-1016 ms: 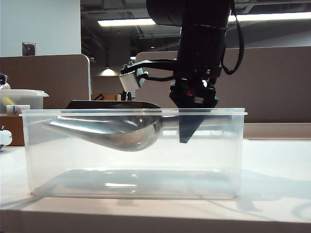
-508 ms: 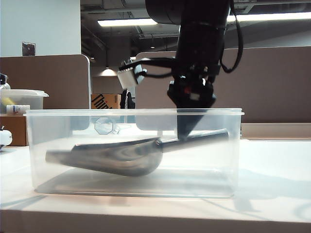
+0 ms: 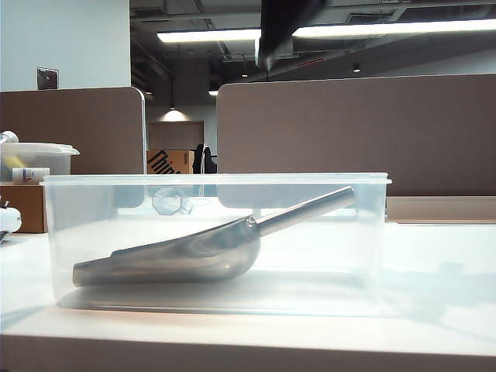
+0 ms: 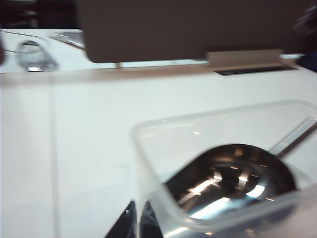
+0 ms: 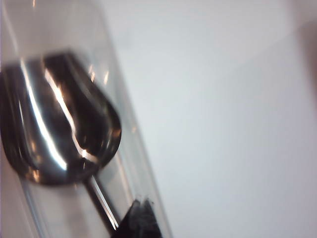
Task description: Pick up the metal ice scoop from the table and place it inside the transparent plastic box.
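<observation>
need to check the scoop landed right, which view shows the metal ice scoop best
The exterior view: the whole metal ice scoop lies in the transparent plastic box, handle tilted up. Both wrist views are blurred, showing mostly its bowl.

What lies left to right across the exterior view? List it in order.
small lidded tub → scoop bowl inside the clear box → scoop handle → bare table. Only the right gripper shows in this view.

Left gripper (image 4: 137, 223) and right gripper (image 5: 140, 218), both closed, empty
</observation>
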You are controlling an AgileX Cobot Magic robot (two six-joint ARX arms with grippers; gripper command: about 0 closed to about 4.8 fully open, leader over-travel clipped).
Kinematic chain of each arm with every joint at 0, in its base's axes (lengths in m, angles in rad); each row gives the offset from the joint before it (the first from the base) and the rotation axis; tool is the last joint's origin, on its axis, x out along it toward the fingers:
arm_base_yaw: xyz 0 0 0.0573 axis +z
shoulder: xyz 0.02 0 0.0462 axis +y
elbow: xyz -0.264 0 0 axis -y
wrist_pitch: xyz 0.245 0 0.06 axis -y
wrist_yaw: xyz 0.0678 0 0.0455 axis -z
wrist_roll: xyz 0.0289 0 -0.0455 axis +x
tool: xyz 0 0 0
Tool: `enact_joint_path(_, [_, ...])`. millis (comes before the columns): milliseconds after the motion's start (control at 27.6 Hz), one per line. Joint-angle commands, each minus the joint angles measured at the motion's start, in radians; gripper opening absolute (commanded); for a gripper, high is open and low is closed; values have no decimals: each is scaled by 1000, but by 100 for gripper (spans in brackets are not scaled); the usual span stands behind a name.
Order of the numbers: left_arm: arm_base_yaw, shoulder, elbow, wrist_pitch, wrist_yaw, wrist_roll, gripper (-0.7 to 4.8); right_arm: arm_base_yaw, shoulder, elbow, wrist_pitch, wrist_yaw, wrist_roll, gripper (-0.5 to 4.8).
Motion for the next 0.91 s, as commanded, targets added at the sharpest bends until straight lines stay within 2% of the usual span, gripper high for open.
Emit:
enact_joint_path(36, [113, 2, 0, 9, 3, 0, 21, -43, -111, 8, 156, -7, 245, -2])
enact_joint_path(145, [237, 2, 0, 9, 3, 0, 21, -64, -239, 8, 298, 2, 368, -2])
enact_joint_path(254, [304, 2, 0, 9, -1, 0, 21, -64, -355, 8, 438, 26, 375, -2])
enact_joint_path(363, [298, 2, 0, 9, 3, 0, 21, -63, -431, 8, 535, 66, 379, -2])
enact_joint_path(580, [258, 2, 0, 9, 1, 0, 21, -63, -478, 8, 493, 95, 378, -1])
enact_joint_path(907, [259, 2, 0, 10, 3, 0, 21, -63, -475, 8, 444, 96, 378, -1])
